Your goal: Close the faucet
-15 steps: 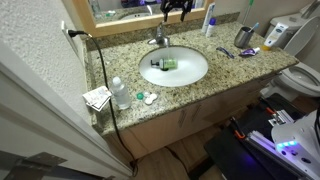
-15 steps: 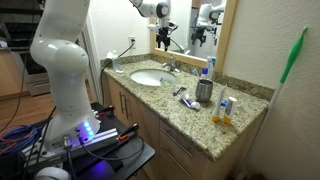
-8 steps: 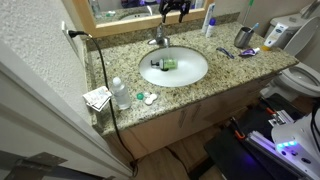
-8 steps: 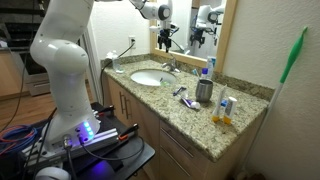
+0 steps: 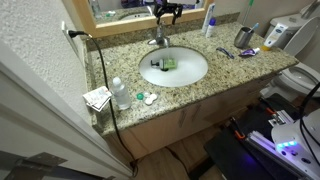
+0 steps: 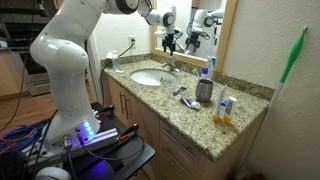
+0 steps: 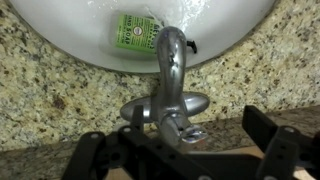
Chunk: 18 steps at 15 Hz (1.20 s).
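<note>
The faucet (image 7: 170,75) sits on the speckled bench (image 7: 50,100) at the rim of the white basin (image 7: 70,20). In the wrist view its curved spout reaches to 12 o'clock over the bowl, and the lever handle (image 7: 183,128) points back to 6 o'clock. In from the 6 o'clock edge comes the tool (image 7: 182,150), jaws spread wide apart. One black finger (image 7: 92,158) is at 8 o'clock of the lever and its partner is at 4 o'clock, neither touching metal. In both exterior views the tool hangs just above the faucet (image 5: 158,40), close to the mirror (image 6: 225,30). A green-labelled soap bottle (image 7: 135,30) lies in the bowl at 11 o'clock of the spout. A white bottle with a blue cap (image 5: 209,18) stands further along the bench.
</note>
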Each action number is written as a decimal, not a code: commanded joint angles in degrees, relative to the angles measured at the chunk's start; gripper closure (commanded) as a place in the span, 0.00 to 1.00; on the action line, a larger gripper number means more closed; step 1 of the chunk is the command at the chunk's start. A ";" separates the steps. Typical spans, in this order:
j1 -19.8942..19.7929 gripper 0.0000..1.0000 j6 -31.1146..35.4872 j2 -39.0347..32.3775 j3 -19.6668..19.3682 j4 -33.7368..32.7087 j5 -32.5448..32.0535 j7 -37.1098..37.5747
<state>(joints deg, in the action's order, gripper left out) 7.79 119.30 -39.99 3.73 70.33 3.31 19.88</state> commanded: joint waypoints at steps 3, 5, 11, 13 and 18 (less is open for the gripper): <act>0.96 0.26 -0.93 -6.91 -1.12 -9.88 0.08 -0.49; 0.89 0.40 -1.31 -8.17 -1.22 -11.73 0.16 -0.35; 0.88 0.84 -4.15 -8.44 -1.63 -13.97 -0.01 0.15; 0.88 0.97 -7.34 -7.67 -2.03 -13.68 -0.15 0.60; 1.36 0.93 -12.83 -6.91 -2.30 -11.00 -0.35 1.95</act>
<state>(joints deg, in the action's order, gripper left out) 8.41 113.76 -48.47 2.50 57.47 3.19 20.94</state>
